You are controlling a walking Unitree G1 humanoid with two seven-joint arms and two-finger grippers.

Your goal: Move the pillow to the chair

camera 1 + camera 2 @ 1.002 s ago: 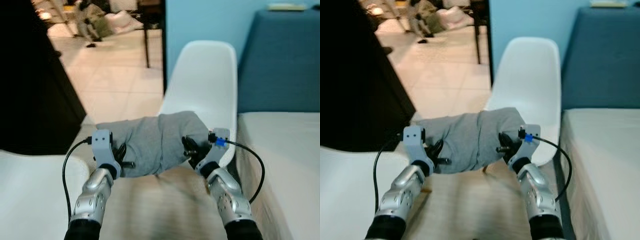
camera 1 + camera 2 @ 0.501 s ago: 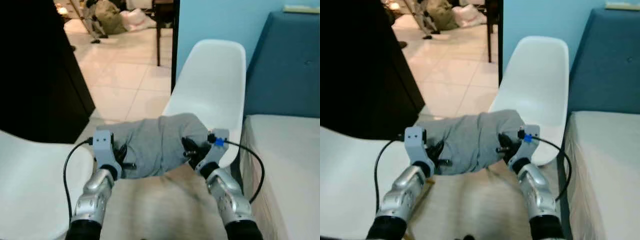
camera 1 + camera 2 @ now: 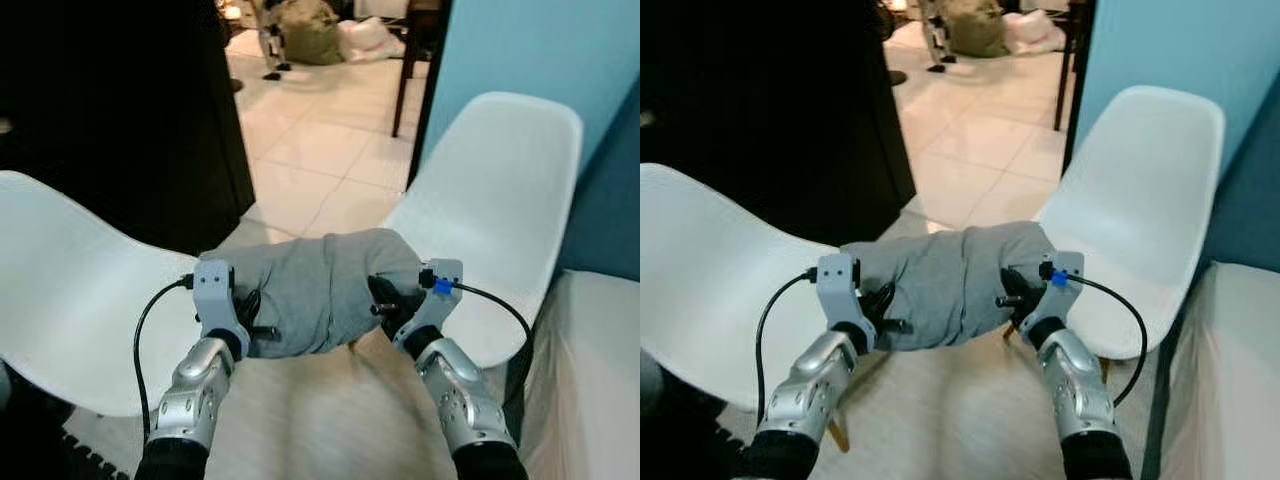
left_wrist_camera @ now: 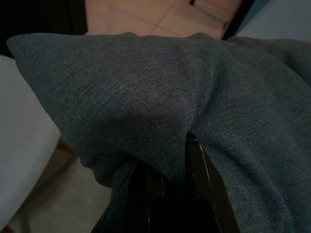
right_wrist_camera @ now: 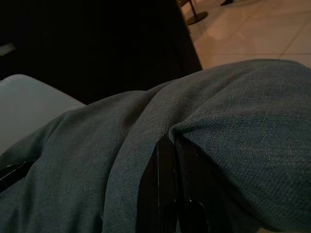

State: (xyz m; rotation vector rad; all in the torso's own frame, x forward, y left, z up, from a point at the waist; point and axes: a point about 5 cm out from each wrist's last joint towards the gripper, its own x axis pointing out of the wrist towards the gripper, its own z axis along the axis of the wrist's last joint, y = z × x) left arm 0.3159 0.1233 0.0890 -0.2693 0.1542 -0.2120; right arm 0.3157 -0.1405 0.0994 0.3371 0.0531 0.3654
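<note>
Pillow (image 3: pixel 318 288) — grey, gripped by left gripper (image 3: pixel 252 318) & right gripper (image 3: pixel 384 301), betw two white chairs (image 3: pixel 495 205)

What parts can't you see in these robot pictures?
- Gripper fingertips: in both wrist views, folds of the soft grey fabric pillow cover the ends of the left gripper and right gripper.
- Pillow's underside: faces away from the head camera.
- White plastic chair on the left: cut off by the eye views' left edge; pillow and arm cover its near edge.
- White plastic chair on the right: its legs are partly hidden under the seat.
- Things on the far tiled floor: too small and blurred.
</note>
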